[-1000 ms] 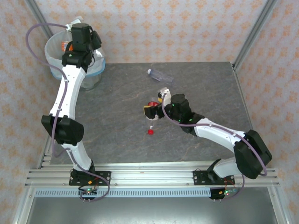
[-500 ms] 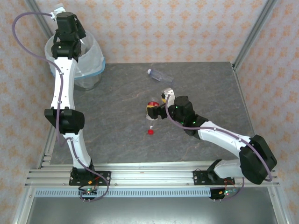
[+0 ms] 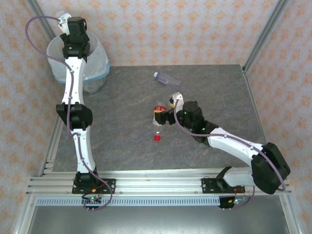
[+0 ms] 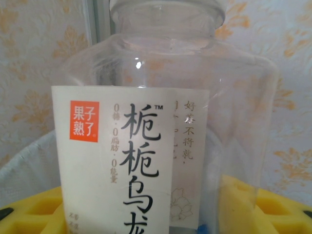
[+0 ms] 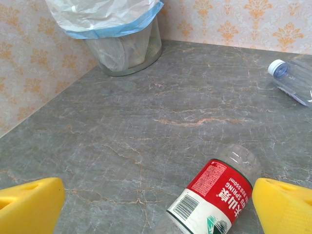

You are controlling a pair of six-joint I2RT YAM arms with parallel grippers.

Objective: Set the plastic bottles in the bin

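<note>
White-label bottle (image 4: pixel 146 122): clear plastic with a broad neck and a cream paper label, seen upright in the left wrist view.
Label writing: an orange square reads 果子熟了, and large black characters read 栀栀乌龙; the smaller print is too fine to read.
Left gripper (image 3: pixel 67 23): clamped on the white-label bottle, with yellow pads (image 4: pixel 34 209) on both sides of it.
Where it is: the top view shows it held high by the far-left rim of the bin (image 3: pixel 100 66).
Bin: a wire basket lined with a white bag that has a light blue band.
Red-label bottle (image 5: pixel 214 192): lying on the grey table (image 5: pixel 146 112); its label reads "SPRING" and "550ml".
Right gripper (image 5: pixel 156 197): spread wide and well above the table, with the red-label bottle lying just beside its right finger.
Clear bottle (image 3: pixel 167 79): has a white cap and lies farther back on the table.
Red cap (image 3: pixel 157 138): on the neck of the red-label bottle, at the end nearer the arm bases.
</note>
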